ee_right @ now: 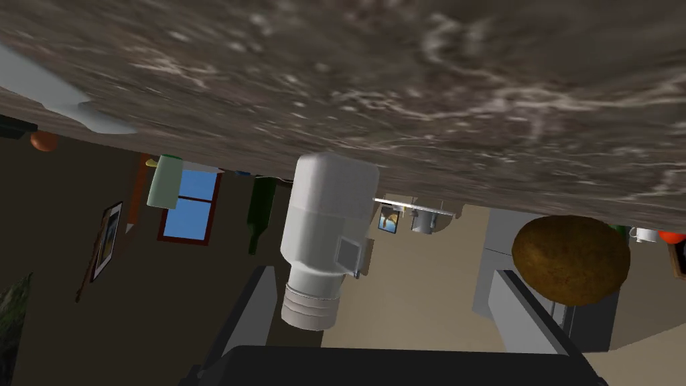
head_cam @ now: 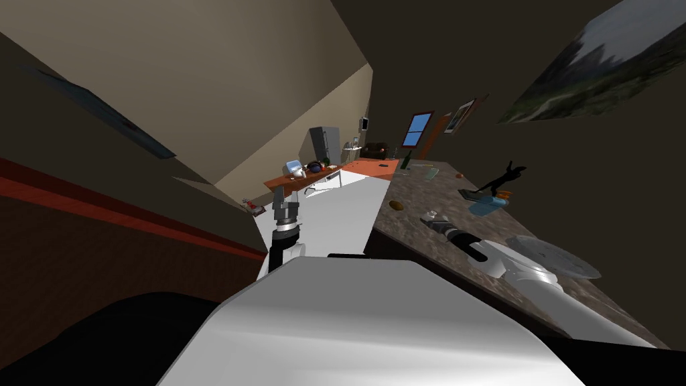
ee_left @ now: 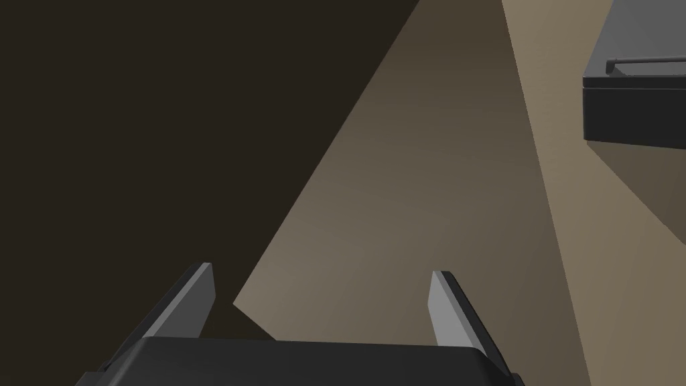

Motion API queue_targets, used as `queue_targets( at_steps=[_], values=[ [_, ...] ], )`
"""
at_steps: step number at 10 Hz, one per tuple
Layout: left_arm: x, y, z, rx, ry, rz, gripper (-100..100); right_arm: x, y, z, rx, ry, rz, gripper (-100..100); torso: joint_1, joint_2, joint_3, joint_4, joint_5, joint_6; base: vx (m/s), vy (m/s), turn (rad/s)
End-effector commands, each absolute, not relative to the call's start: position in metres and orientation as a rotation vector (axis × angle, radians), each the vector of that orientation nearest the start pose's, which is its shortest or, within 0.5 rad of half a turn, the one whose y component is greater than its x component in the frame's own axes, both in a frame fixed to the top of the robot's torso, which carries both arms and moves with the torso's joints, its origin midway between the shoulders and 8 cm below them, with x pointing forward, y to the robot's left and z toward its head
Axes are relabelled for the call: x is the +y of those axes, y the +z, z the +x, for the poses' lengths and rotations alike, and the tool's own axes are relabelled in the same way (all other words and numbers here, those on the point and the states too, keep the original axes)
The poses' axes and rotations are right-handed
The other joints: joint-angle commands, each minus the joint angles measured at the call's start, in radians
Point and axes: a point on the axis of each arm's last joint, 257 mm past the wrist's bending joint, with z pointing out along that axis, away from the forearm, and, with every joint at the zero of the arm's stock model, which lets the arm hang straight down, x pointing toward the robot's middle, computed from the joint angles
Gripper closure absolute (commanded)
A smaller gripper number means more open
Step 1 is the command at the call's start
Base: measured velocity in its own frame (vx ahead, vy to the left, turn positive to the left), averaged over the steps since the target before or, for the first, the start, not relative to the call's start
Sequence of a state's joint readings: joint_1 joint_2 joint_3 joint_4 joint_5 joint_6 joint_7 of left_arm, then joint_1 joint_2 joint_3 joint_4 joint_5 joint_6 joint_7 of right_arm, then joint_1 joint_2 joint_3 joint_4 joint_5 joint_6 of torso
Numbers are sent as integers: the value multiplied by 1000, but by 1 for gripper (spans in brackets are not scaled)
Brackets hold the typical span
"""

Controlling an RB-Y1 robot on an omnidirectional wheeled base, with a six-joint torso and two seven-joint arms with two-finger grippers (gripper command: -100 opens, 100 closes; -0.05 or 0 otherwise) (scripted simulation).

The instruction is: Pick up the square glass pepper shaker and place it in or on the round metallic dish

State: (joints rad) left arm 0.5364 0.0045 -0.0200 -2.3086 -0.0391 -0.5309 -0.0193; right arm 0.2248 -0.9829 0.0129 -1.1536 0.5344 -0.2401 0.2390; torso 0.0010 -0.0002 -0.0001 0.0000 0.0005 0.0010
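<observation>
Shaker (ee_right: 327, 221) sits between spread fingers of right pincer (ee_right: 383, 271).

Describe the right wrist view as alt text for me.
A white, square-bodied shaker stands on a speckled brown counter, between the right gripper's open fingers, not yet gripped. A round brown object sits beside it.

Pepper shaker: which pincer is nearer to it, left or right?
Right. The right pincer, open, has the shaker between its fingers on the counter; the left pincer, open, is off the counter, far away.
</observation>
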Motion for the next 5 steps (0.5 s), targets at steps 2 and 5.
queue_targets(
  at_steps=[2,5],
  values=[
    [269,31,332,625,-1274,-603,0,-644,-300,396,2031,-332,-18,-100,0,1,0,0,0,0,11,12,61],
    [269,31,332,625,-1274,-603,0,-671,-292,393,2043,-425,-23,-100,0,0,0,0,0,0,22,16,85]
  ],
)
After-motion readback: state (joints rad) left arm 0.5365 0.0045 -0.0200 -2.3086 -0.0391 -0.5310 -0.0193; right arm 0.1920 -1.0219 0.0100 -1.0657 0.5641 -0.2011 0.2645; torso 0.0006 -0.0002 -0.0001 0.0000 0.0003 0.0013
